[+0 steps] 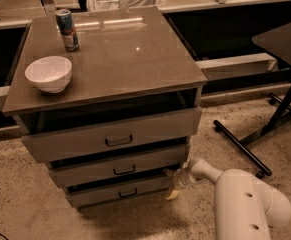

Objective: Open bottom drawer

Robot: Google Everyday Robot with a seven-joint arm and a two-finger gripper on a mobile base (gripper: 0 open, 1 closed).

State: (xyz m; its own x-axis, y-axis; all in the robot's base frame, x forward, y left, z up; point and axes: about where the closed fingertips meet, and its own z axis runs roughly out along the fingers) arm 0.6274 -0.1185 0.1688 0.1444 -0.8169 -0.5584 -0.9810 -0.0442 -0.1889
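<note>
The bottom drawer (117, 192) is the lowest of three grey-brown drawers in the cabinet, with a small black pull handle (128, 193). It stands slightly out, with a dark gap above its front. My gripper (174, 183) is low at the drawer's right end, beside the cabinet's right front corner, with a yellowish fingertip (173, 193) pointing down. My white arm (245, 204) reaches in from the lower right. The middle drawer (120, 167) and top drawer (112, 135) sit above it.
A white bowl (49, 73) and a drink can (67, 30) stand on the cabinet top (130, 54). A dark table (285, 41) with black floor legs (242, 146) stands to the right. The floor is speckled; a low ledge runs behind.
</note>
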